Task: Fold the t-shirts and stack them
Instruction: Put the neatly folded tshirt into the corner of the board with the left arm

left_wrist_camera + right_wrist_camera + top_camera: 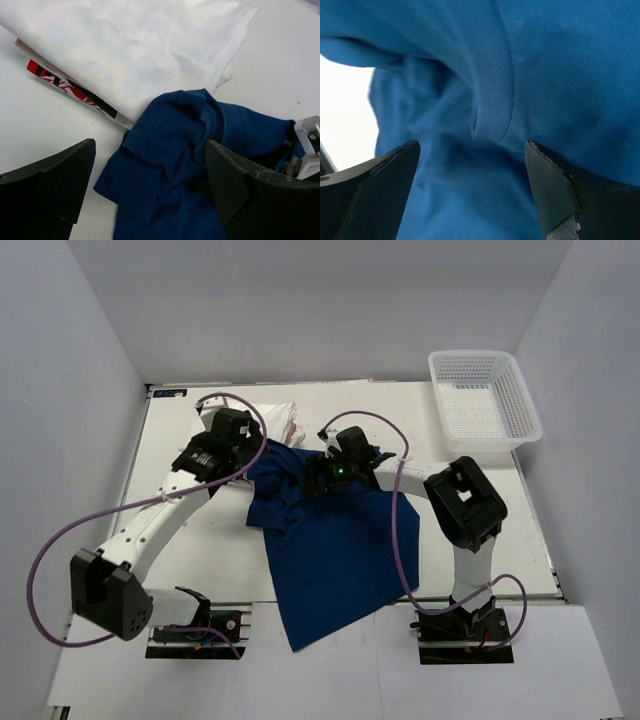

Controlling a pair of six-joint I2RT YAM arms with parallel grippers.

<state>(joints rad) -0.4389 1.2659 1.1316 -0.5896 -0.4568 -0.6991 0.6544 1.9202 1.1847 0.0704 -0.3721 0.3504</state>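
Observation:
A large navy blue t-shirt (335, 550) lies crumpled across the table's middle, its lower end hanging over the near edge. My left gripper (252, 455) is open over the shirt's bunched upper left part (165, 165), one finger on either side. My right gripper (322, 472) is open just above the shirt's collar area (490, 90). Folded white t-shirts (282, 422) lie behind the blue one; in the left wrist view a white one (130, 50) lies on top of a red-printed one (65, 85).
A white plastic mesh basket (483, 398) stands at the back right corner. The white table (480, 540) has bare surface to the right of the shirt. Purple cables loop from both arms over the table.

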